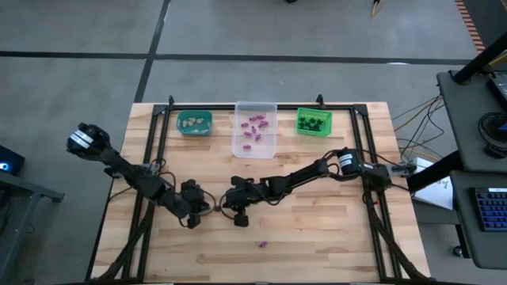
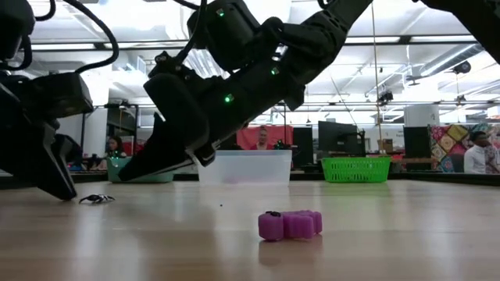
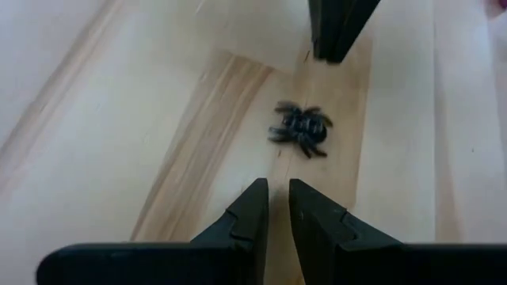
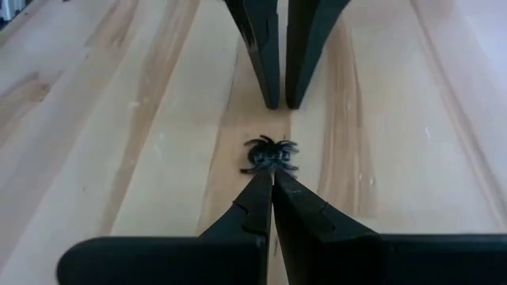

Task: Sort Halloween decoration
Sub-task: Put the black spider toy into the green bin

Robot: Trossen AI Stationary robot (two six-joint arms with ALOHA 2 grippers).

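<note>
A black spider trinket [image 3: 299, 131] lies on the wooden table between my two grippers, which point at each other in the middle of the table. My left gripper [image 3: 277, 188] stands short of it on the left, its fingers a narrow gap apart with nothing between them. My right gripper [image 4: 272, 180] is shut and empty; its tips hang just above the table on the spider's [image 4: 269, 154] other side, as the low view shows [image 2: 129, 175]. A purple trinket [image 2: 291, 225] lies nearer the table's front edge [image 1: 263, 245].
Three bins stand in a row at the far edge: a teal one [image 1: 194, 122] with pale beige pieces, a clear one [image 1: 255, 131] with purple pieces, and a green one [image 1: 314, 121] with black pieces. A black frame [image 1: 360, 150] borders the tabletop.
</note>
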